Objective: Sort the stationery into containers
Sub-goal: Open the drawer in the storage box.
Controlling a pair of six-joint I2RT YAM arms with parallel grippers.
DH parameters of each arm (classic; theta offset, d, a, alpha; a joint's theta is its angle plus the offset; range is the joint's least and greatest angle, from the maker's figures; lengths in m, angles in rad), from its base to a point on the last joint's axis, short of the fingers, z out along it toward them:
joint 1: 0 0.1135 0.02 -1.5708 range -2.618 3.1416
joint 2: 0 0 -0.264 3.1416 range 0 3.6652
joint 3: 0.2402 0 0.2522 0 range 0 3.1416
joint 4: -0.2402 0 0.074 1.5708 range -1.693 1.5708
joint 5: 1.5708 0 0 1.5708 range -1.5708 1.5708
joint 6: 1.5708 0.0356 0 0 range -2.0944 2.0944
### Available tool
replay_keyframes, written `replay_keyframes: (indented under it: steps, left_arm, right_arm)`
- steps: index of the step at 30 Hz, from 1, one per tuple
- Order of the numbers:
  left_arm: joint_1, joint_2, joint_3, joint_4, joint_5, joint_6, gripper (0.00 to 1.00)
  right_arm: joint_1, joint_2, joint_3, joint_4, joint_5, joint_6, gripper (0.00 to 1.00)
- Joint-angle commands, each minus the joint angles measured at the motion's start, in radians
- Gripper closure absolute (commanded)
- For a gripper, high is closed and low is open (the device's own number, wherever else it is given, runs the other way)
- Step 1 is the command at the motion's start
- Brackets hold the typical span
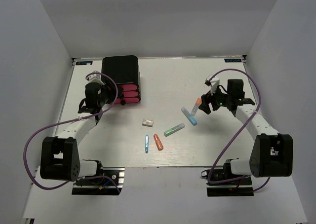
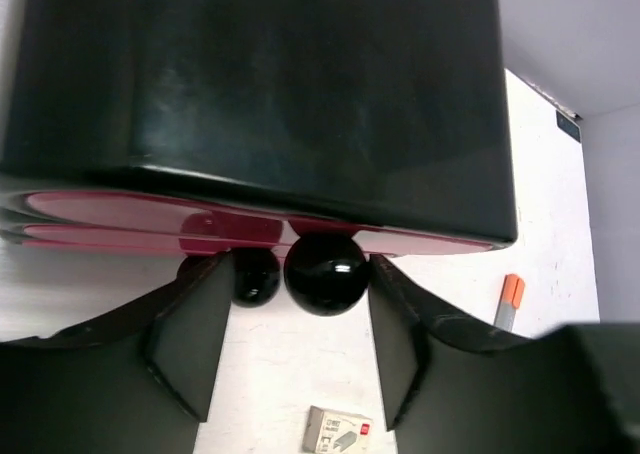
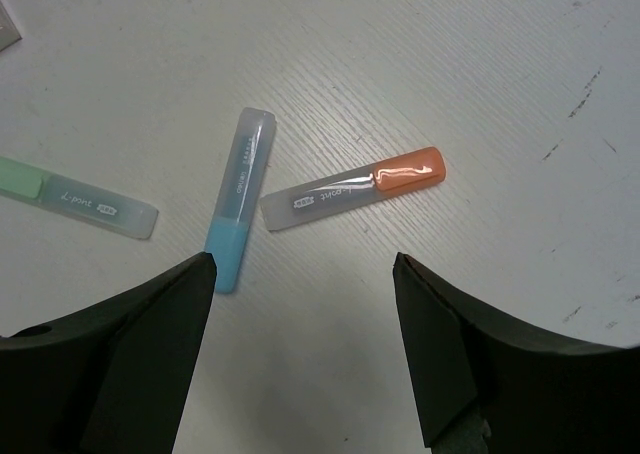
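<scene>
The black box (image 1: 120, 71) with three pink drawers (image 1: 129, 94) stands at the back left. My left gripper (image 1: 109, 101) is open at the drawer fronts. In the left wrist view its fingers (image 2: 190, 334) straddle a black round knob (image 2: 324, 272), with a second knob (image 2: 255, 274) beside it. My right gripper (image 1: 205, 105) is open and empty just above the table (image 3: 305, 264), close to the orange-tipped marker (image 3: 355, 189) and the blue-tipped marker (image 3: 240, 199). The green-tipped marker (image 1: 174, 130), white eraser (image 1: 147, 122), blue pen (image 1: 146, 143) and orange marker (image 1: 158, 142) lie mid-table.
White walls enclose the table (image 1: 222, 145) on the left, right and back. The eraser (image 2: 338, 431) lies on the table in front and to the right of my left fingers. Purple cables loop beside both arms.
</scene>
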Motion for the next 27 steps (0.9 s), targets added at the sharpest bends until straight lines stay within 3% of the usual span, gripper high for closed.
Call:
replay_keyframes:
  steps: [1,7,8,11,13,23,25,26,27]
  left_arm:
    - [-0.003,0.007,0.044,0.036,-0.014,0.000,0.37]
    - [-0.003,0.027,0.054,0.047,-0.014,0.000,0.48]
    - [-0.003,0.027,0.054,0.047,-0.003,-0.010,0.59]
    - [-0.003,0.004,0.033,0.047,0.007,-0.010,0.76]
    - [-0.003,-0.018,0.004,0.037,0.027,-0.010,0.79]
    - [-0.003,-0.295,-0.185,-0.081,0.073,0.013,0.81]
    - [-0.003,-0.317,-0.199,-0.091,0.073,0.013,0.73]
    - [-0.003,-0.331,-0.209,-0.091,0.073,0.013,0.64]
    - [-0.003,-0.331,-0.209,-0.091,0.073,0.013,0.45]
  right_arm:
    - [0.004,0.003,0.006,0.031,-0.024,0.000,0.22]
    - [0.003,0.001,0.006,0.031,-0.023,-0.007,0.22]
    - [0.004,0.003,0.004,0.030,-0.024,-0.006,0.22]
    - [0.001,-0.002,0.003,0.025,-0.024,-0.015,0.22]
    - [0.004,-0.004,-0.005,0.024,-0.024,-0.030,0.22]
    - [0.004,0.006,-0.034,0.036,-0.030,-0.090,0.22]
    - [0.006,0.016,-0.034,0.036,-0.038,-0.108,0.22]
    - [0.007,0.019,-0.029,0.034,-0.047,-0.116,0.22]
    - [0.007,0.032,-0.026,0.037,-0.049,-0.138,0.21]
